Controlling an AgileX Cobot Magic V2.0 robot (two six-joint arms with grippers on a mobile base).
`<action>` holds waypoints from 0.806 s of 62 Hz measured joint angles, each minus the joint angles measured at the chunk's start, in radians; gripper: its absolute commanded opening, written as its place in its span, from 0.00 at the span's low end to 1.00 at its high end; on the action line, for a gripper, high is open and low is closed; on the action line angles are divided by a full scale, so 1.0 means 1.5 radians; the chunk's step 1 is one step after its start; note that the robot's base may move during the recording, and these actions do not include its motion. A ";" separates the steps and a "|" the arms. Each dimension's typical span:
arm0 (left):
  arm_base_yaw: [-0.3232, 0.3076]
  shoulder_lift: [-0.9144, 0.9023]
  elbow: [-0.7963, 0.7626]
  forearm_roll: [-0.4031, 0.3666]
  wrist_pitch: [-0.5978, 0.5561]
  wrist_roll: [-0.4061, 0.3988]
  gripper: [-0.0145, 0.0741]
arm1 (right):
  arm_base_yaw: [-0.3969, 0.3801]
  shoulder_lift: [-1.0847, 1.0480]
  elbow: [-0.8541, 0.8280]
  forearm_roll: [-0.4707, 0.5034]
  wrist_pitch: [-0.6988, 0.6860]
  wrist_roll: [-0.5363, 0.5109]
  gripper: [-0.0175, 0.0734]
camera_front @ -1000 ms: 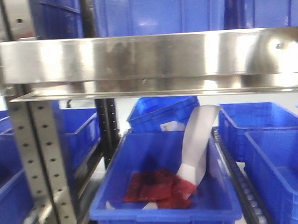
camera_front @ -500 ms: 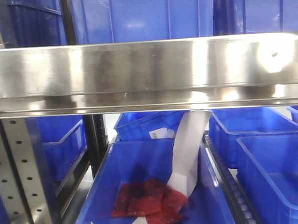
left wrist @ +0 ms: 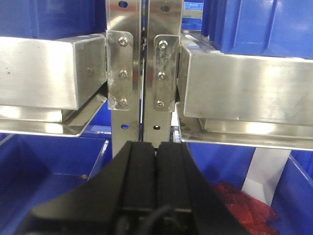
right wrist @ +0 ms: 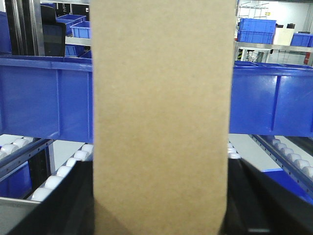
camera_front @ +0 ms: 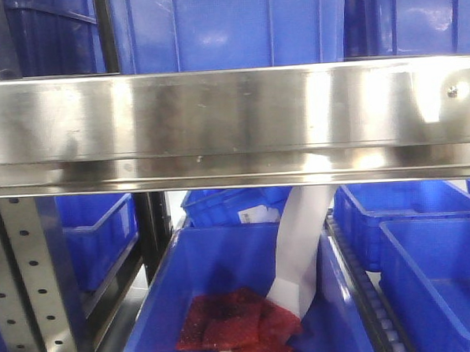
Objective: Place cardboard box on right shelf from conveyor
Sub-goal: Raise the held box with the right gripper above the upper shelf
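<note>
The right gripper pinches the cardboard box at its lower end, a black finger showing at each side. The box stands upright before blue bins, with white rollers below. The left gripper has its jaws pressed together, empty, facing two bolted uprights. In the front view the front rail of the right shelf sits slightly lower than half a second ago, its screw head further right. Open space lies beneath it, above a blue bin of red packets.

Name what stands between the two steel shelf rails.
Two perforated uprights, each bearing a screwed plate, stand side by side, a slim gap between them. The left wrist view shows this.
</note>
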 measured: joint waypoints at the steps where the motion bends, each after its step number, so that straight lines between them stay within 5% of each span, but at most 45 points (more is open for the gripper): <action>1: 0.000 0.000 0.000 0.000 0.000 0.000 0.03 | 0.000 0.000 0.000 0.000 0.000 0.000 0.24; 50: 0.000 0.000 0.000 0.000 0.000 0.000 0.03 | 0.000 0.004 -0.032 0.013 0.024 0.000 0.20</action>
